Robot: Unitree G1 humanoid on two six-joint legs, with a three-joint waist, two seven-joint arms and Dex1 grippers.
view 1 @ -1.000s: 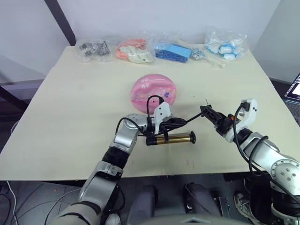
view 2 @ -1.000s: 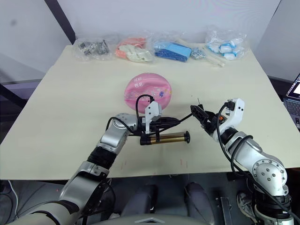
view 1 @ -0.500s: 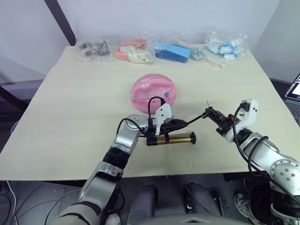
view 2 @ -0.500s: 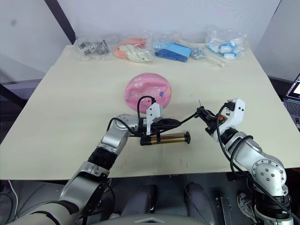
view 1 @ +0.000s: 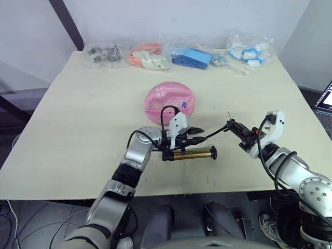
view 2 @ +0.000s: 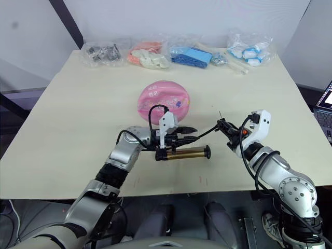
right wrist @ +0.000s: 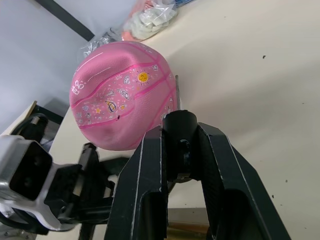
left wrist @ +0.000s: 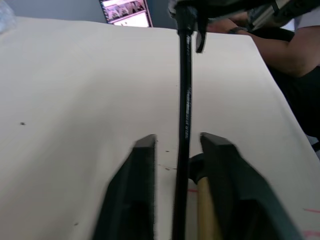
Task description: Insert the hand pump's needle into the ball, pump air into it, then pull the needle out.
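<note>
The pink ball rests mid-table. In front of it the bronze hand pump lies flat, T-handle to the right. Its black hose runs right and up between the spread fingers of my left gripper, which stands open just above the pump without pinching the hose. My right gripper is shut on the black fitting at the hose's end, right of the pump. The needle sticks out past its fingers, pointing toward the table's far edge and apart from the ball.
Several clear bags of small items line the table's far edge: dark parts, orange and white pieces, blue pieces, white and blue pieces. A laptop screen sits off the right edge. A person's arm is beyond the table.
My right gripper closed on the needle's fitting. My left gripper then let go of the hose and opened. The pump and ball stayed put.
</note>
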